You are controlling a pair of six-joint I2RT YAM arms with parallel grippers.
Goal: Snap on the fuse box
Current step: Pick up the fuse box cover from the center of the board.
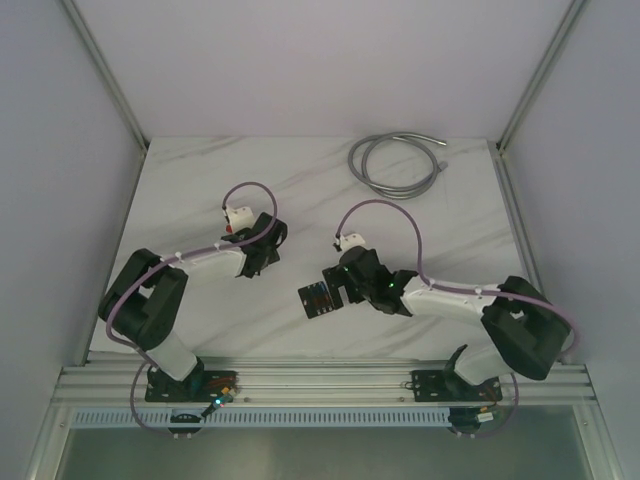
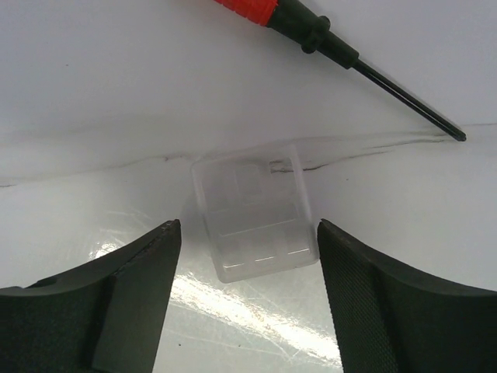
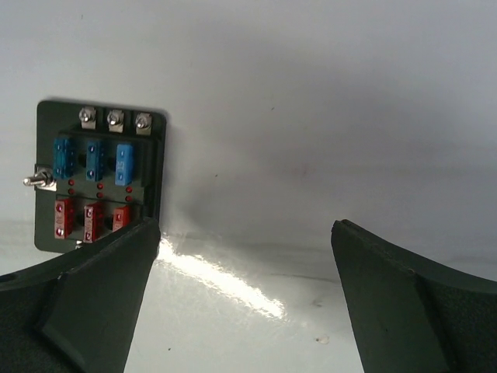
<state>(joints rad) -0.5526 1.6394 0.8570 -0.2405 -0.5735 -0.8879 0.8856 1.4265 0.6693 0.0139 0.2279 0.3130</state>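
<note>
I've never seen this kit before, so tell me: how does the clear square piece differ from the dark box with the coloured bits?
The clear cover is see-through and empty; the fuse box is dark, holding blue and red fuses, screws and a metal stud. The clear cover lies between the left arm's fingers, untouched; the fuse box lies beside the right arm's fingers, not between them. Both rest flat on the white table.

- Lid lies on the table, between the left gripper's fingers.
- Screwdriver lies beyond the lid, ahead of that gripper.
- Fuse box lies ahead and left of the right gripper, outside its fingers.
- Cable lies far ahead of both grippers.
</note>
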